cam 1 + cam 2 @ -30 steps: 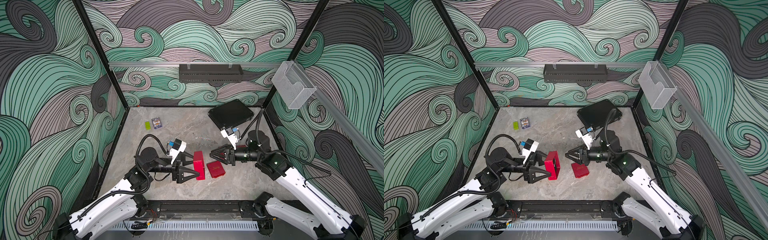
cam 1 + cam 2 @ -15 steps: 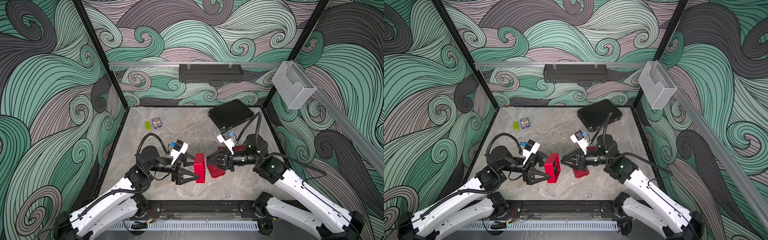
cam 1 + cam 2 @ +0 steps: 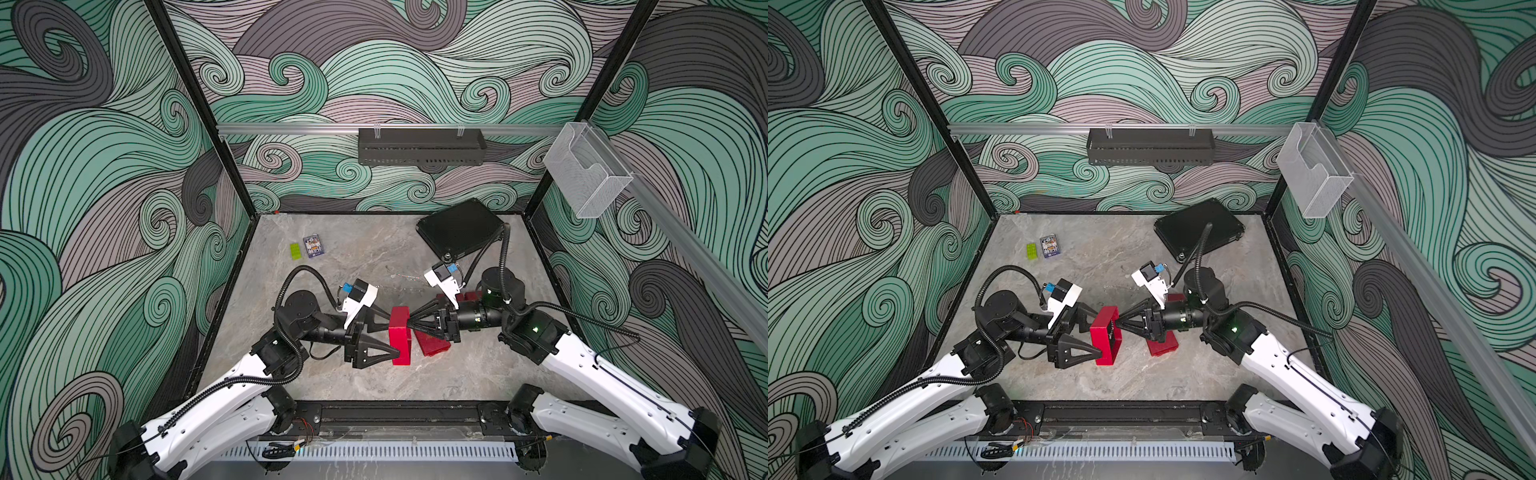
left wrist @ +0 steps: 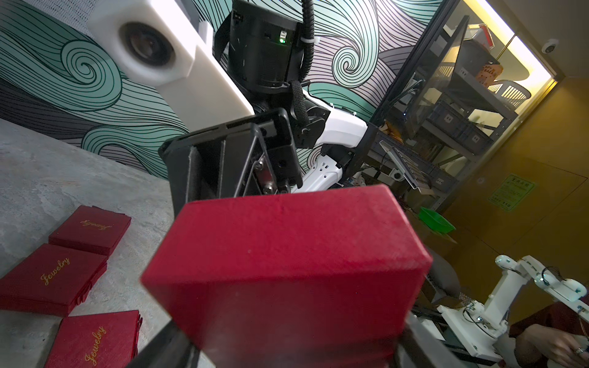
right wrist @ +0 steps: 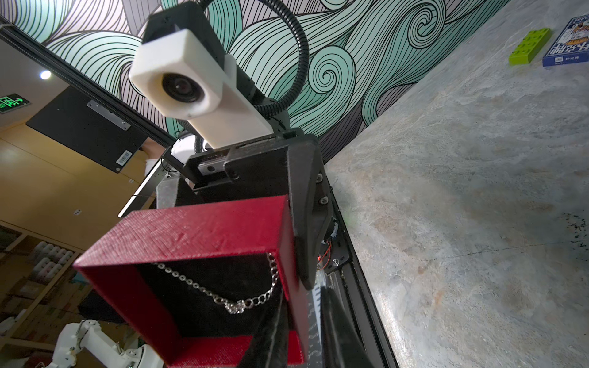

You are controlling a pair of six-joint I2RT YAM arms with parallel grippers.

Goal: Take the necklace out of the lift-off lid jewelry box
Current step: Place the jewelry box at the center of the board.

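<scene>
Three flat red covers [image 4: 55, 274] lie close together on the table [image 3: 357, 257], and each carries the word "Jewelry" in gold script, seen from the left wrist. No other writing reads clearly. One blue card pack [image 5: 570, 44] has printed characters too small to make out, and beside it lies one green studded brick [image 5: 530, 46]. One green exit sign [image 5: 12, 102] glows outside the cell, near a barcode sticker [image 5: 124, 157] on a black panel. One jewelry box [image 3: 400, 318], red outside and black inside, is clenched across its walls by the left hand [image 3: 395, 338], which holds it off the table, tipped on its side with the opening facing the right arm. One necklace [image 5: 236, 304], a silver chain with a small sparkling pendant, hangs across the black lining inside that box. The right hand [image 3: 410, 328] has its tips drawn nearly together at the box's mouth. One finger reaches in beside the chain, but I cannot tell whether the chain is pinched. Both top views show the two hands meeting at the box. At the back of the table rests one black tray [image 3: 457, 228]. One black basket [image 3: 419, 146] hangs on the rear rail, and one clear holder [image 3: 586, 178] on the side rail.
</scene>
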